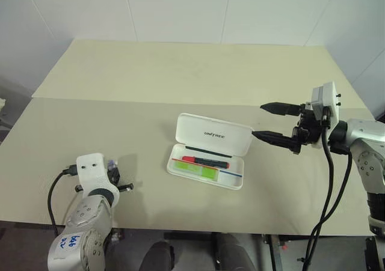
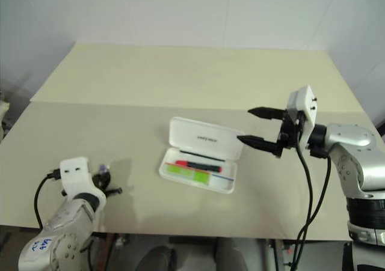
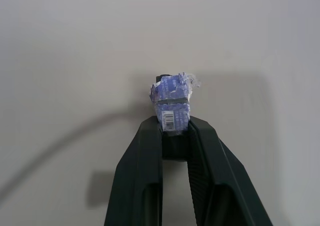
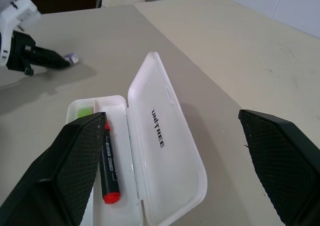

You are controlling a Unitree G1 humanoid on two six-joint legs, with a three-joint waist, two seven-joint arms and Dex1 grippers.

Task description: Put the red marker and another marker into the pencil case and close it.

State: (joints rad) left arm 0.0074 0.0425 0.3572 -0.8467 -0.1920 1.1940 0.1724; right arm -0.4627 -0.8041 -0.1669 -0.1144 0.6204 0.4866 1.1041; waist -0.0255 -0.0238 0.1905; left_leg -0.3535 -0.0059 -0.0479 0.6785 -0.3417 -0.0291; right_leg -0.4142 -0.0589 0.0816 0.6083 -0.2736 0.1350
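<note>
Mid-table, the white pencil case (image 1: 207, 152) sits open, lid tipped back toward the far side, and only one of the two pens is already in the tray: the red marker (image 1: 204, 160) lying lengthwise, a flat pale green piece (image 1: 197, 170) just beside it on the near side. So you're not at the last step yet, I'd say: the item in your left gripper has still to go in before the closing. Your right gripper (image 1: 271, 122) hangs just off the case's right end, level, fingers spread wide with nothing between them, tips near the lid's edge but apart from it. Next move calls for lifting that item with your left gripper and carrying it toward the open case; watch that the light case doesn't skid on the table (image 1: 120, 79), since nothing braces it. Your left gripper (image 3: 174, 136) is well apart at the near left, closed on a small blue-wrapped stub (image 3: 172, 103) with a barcode; this is no part of the job, so park it or drop it clear. Hard to tell: whether the stub is off the table or resting on it, what it really is, and whether the red marker lies flat enough for the lid to shut; the hinge is hidden behind the tray.
</note>
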